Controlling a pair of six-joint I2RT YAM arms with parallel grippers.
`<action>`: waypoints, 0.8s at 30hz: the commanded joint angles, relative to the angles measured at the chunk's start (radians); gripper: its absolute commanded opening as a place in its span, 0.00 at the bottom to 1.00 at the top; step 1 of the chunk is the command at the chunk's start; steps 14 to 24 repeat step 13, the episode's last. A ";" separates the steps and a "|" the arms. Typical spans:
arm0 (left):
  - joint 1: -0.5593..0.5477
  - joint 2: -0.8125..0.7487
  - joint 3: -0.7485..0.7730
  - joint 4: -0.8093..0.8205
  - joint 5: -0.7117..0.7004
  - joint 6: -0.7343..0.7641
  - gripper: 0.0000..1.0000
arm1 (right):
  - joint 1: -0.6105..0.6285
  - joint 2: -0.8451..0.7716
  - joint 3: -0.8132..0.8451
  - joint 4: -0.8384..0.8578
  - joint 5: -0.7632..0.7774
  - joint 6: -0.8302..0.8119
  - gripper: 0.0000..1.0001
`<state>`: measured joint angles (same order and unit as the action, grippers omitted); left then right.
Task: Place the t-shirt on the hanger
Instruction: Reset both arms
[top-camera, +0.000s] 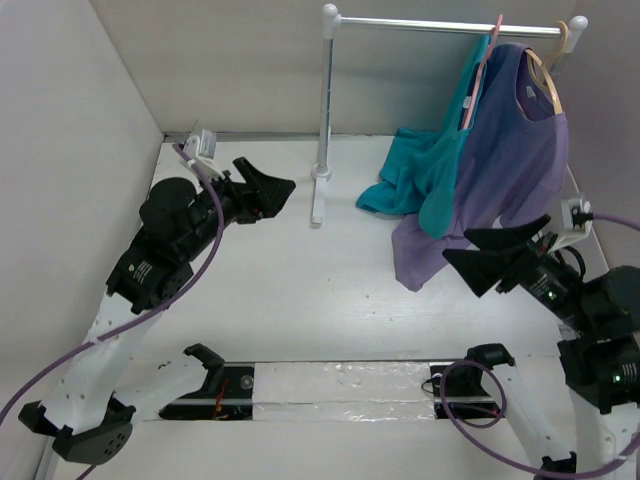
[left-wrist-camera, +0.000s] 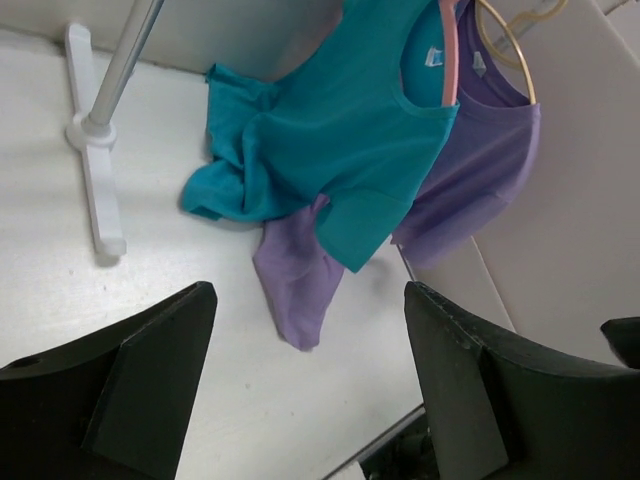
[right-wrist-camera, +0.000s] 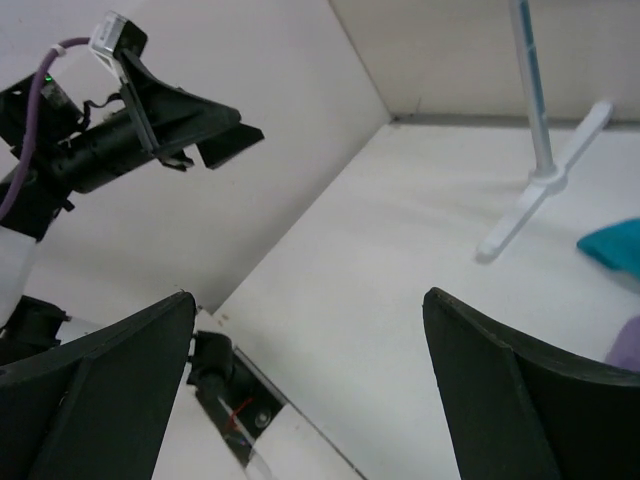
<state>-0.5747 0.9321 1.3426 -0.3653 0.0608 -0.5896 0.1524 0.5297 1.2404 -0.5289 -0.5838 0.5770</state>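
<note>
The teal t-shirt hangs by its neck on the pink hanger, whose hook is over the white rail. The shirt's lower part lies bunched on the table. In the left wrist view the t-shirt drapes from the hanger. My left gripper is open and empty, well to the left of the shirt. My right gripper is open and empty too, high in front of the clothes and pointing left.
A lilac-purple t-shirt on a wooden hanger hangs right of the teal one, its hem on the table. The rack's post and foot stand mid-table. White walls enclose the left, back and right. The left arm shows in the right wrist view.
</note>
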 joint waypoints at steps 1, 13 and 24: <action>-0.002 -0.094 -0.098 -0.012 -0.033 -0.105 0.72 | 0.007 -0.098 -0.030 -0.124 -0.001 -0.003 1.00; -0.002 -0.139 -0.269 0.131 0.088 -0.236 0.69 | 0.016 -0.186 -0.056 -0.261 0.116 -0.045 1.00; -0.002 -0.139 -0.269 0.131 0.088 -0.236 0.69 | 0.016 -0.186 -0.056 -0.261 0.116 -0.045 1.00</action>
